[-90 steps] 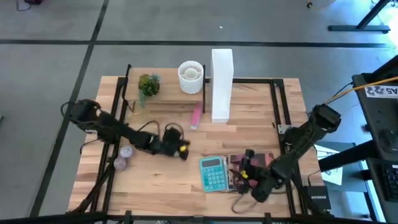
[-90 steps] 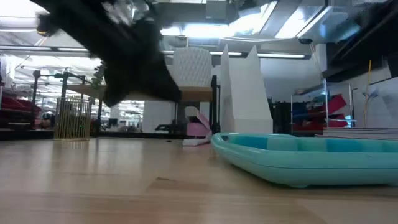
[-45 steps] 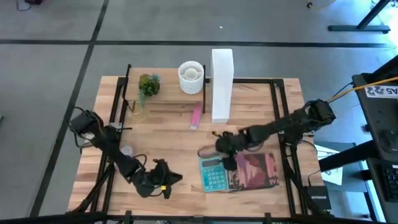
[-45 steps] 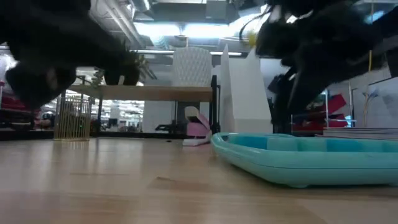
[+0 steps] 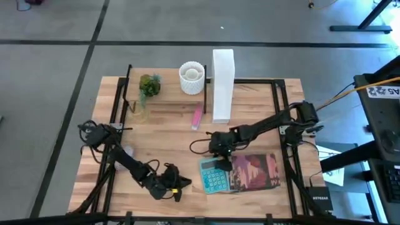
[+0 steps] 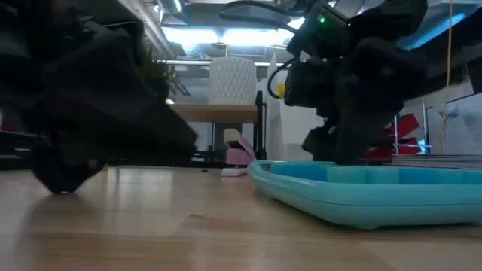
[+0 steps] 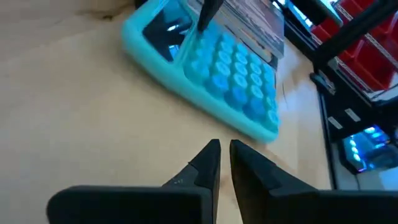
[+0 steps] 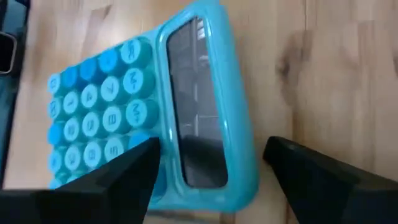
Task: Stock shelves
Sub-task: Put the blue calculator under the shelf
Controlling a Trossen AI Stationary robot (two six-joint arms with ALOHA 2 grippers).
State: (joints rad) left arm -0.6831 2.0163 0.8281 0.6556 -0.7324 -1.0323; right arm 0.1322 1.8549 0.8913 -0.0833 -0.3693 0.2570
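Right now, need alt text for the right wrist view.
The right claw is open, its two dark fingers straddling the display end of a teal calculator lying on the light wooden tabletop. Round teal and blue keys fill the rest of the calculator's face.

overhead looks straight down, low sits at tabletop level, both wrist views share the teal calculator (image 7: 211, 68).

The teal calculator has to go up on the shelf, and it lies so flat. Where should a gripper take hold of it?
Across its display end, from above. The teal calculator lies flat, that end raised and narrow enough for the open right gripper, which hovers over it. A book crowds one long side.
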